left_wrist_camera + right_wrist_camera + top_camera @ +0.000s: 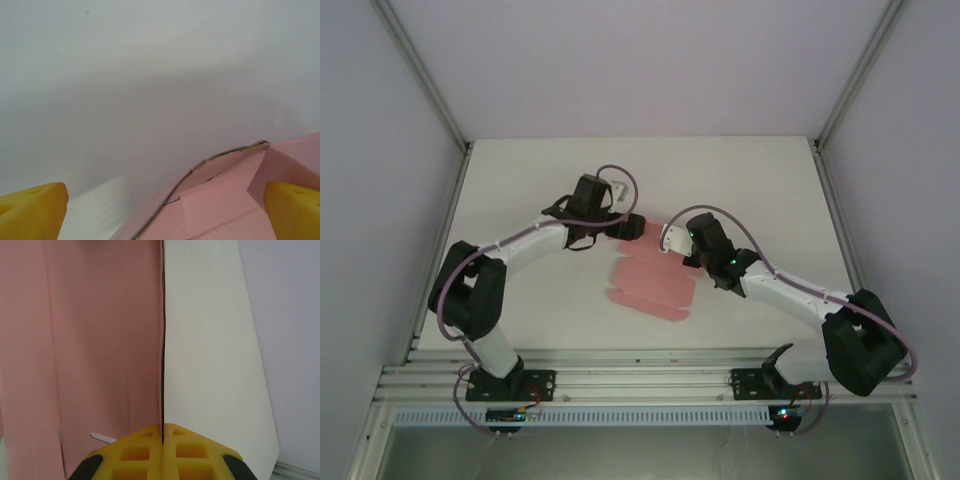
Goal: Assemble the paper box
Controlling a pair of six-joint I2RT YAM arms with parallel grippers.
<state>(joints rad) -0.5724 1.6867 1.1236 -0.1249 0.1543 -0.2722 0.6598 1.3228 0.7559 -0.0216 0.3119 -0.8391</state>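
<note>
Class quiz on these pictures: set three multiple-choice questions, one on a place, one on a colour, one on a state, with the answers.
1. Where does the paper box lie?
A. At the middle of the table
B. On the rail by the bases
C. In the far left corner
2. What colour is it?
A. Green
B. Blue
C. Pink
3. The left gripper is:
A. Shut
B. Open
C. Holding a cup
Answers: 1 A, the top view shows it mid-table; 2 C, it is pink in every view; 3 B, its yellow fingers stand far apart.

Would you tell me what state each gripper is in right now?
Left gripper: open, holding nothing.
Right gripper: shut at the box edge; grip unclear.
</note>
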